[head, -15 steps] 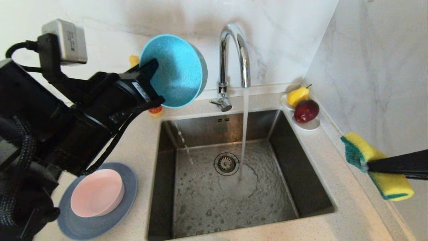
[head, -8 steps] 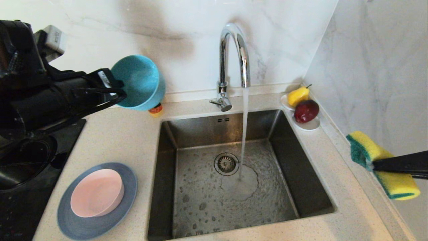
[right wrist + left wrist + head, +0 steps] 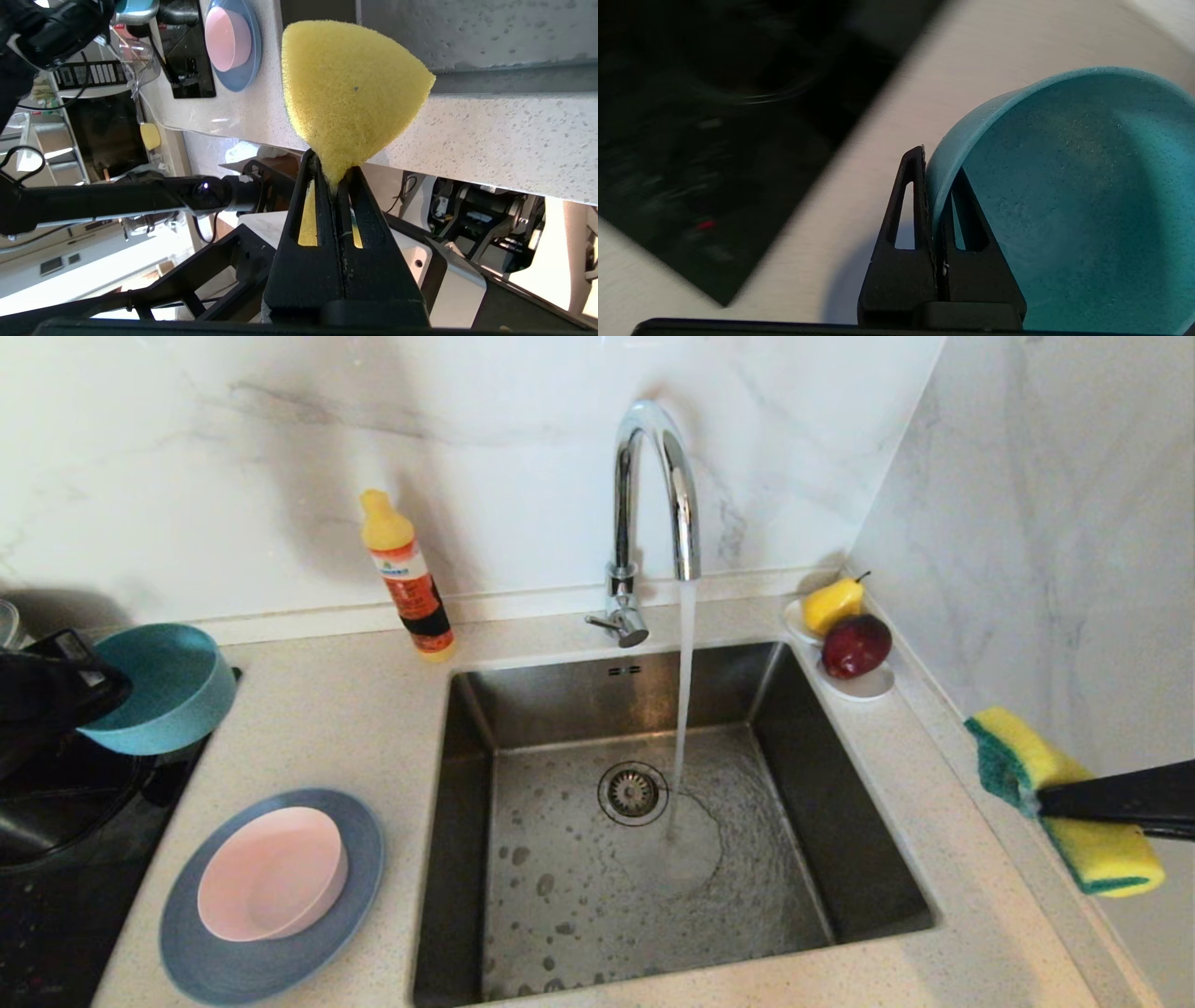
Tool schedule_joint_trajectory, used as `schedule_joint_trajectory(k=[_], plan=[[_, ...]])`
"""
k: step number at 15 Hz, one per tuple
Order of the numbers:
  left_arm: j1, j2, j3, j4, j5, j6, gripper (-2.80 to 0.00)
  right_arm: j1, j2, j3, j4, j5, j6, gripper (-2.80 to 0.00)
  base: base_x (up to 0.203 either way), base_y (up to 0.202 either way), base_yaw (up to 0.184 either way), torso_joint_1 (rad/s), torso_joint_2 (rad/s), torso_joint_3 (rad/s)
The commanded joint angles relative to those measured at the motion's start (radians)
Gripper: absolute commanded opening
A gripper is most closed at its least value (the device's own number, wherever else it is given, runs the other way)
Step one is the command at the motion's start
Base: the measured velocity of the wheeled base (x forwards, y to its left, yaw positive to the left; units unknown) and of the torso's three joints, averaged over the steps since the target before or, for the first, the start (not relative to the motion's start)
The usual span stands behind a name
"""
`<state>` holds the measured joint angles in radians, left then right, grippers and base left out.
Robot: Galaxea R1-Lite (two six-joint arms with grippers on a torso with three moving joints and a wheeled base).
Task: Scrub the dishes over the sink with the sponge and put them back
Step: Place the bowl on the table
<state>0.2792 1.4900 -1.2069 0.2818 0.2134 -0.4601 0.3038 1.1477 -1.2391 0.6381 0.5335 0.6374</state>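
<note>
Change: I see my left end effector [image 3: 934, 186] swung left since a second ago, clamping the teal bowl [image 3: 163, 686] above the tabletop [image 3: 317, 709] edge.
Right end effector [image 3: 332, 173]: pinching the sponge [image 3: 1060, 798], right of the sink [image 3: 653, 821].
Writing: bottle [image 3: 408, 577] label unreadable.

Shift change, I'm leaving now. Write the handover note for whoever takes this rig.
Left gripper: shut on the teal bowl rim, at the counter's left end by the hob.
Right gripper: shut on the sponge, right of the sink.
Pink bowl sits on the blue plate, left of the sink. Tap running.
Done: cannot tell what is scrubbed.
Left: set the teal bowl down.
</note>
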Motion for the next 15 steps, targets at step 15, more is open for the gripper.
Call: schedule_joint_trajectory(k=[15], plan=[[0.317, 0.508, -0.150, -0.171, -0.081, -0.123, -2.80, 0.001, -0.016, 0.041, -0.035, 0.074, 0.013, -2.80, 0.000, 0.000, 0.000, 0.000, 0.00, 0.000]])
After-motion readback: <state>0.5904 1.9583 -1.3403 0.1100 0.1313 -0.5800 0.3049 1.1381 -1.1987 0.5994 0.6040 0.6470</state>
